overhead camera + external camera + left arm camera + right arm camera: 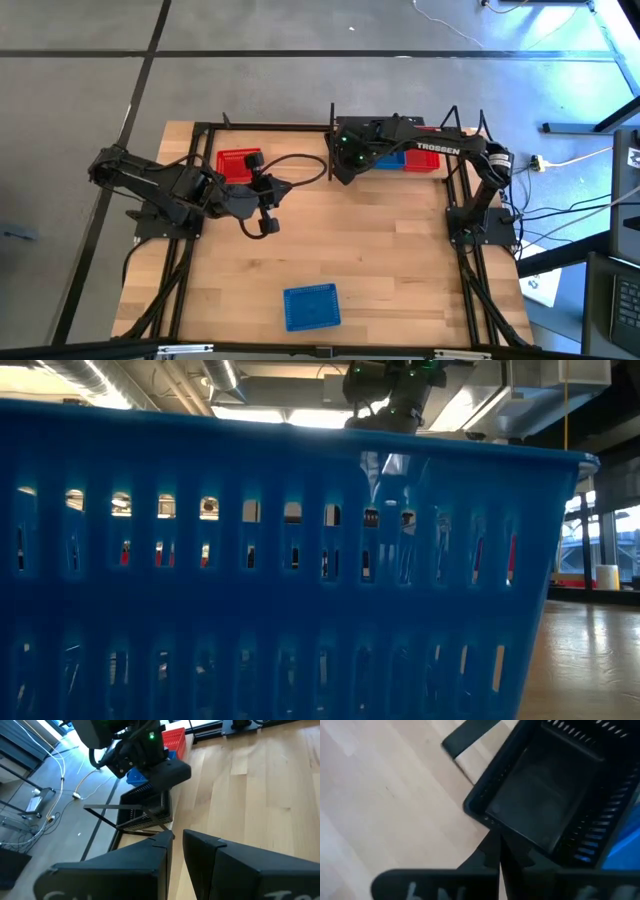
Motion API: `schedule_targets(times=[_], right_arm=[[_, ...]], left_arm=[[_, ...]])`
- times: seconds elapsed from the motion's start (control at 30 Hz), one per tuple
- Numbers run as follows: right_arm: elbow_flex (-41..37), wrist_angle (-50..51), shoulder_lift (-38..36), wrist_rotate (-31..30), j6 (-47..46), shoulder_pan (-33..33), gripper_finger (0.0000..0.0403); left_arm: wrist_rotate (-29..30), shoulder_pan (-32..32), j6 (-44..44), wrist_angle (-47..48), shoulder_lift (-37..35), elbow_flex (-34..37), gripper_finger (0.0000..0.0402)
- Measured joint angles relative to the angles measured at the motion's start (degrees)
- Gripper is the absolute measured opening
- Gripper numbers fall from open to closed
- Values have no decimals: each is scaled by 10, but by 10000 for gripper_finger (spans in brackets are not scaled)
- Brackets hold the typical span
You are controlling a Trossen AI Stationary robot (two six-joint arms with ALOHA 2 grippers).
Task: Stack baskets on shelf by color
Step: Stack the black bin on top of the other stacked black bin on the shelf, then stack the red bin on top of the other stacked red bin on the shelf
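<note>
the shelf (330,128) runs along the far edge of the table (380,260), a thin black rod frame. in it sit a red basket (236,163) at the left end and, under the right arm, a black basket (540,805) with blue baskets (392,160) and a bit of red beside it. one blue basket (311,306) lies alone near the front edge, well apart from both arms.

these look like light, thin moulded plastic, stiff enough at the rim but slotted all round the walls, so i'd expect some flex and a smooth, slippery surface. the best hold is probably a pinch over one rim wall.

the right gripper (499,851) is not doing that, fingers pressed together on nothing above the black basket at the shelf. the left gripper (268,205) hangs over bare table in front of the red basket, fingers a little apart, holding nothing.
</note>
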State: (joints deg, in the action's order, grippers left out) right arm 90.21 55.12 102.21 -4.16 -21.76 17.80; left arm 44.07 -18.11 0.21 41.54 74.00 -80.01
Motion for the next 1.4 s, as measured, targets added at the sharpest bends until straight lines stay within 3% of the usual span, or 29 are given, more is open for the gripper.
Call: schedule_targets(times=[0.37,0.6,0.8,0.97,1.13,1.3,1.4], right_arm=[[-64,-24,1,35,-2,21,0],[-25,-26,-9,30,20,10,0],[10,-25,-73,34,76,-21,0],[10,-14,-138,35,120,-47,0],[10,-1,-192,39,154,-75,0],[10,5,-234,38,158,-101,0],[10,7,-253,38,160,-114,0]], left_arm=[[0,0,-1,0,0,0,37],[0,6,-38,3,0,0,37],[0,19,-181,80,0,0,37],[-3,45,-371,183,0,0,37],[-89,101,-563,283,0,0,37],[-113,147,-617,324,4,0,37],[-162,182,-659,324,5,0,37]])
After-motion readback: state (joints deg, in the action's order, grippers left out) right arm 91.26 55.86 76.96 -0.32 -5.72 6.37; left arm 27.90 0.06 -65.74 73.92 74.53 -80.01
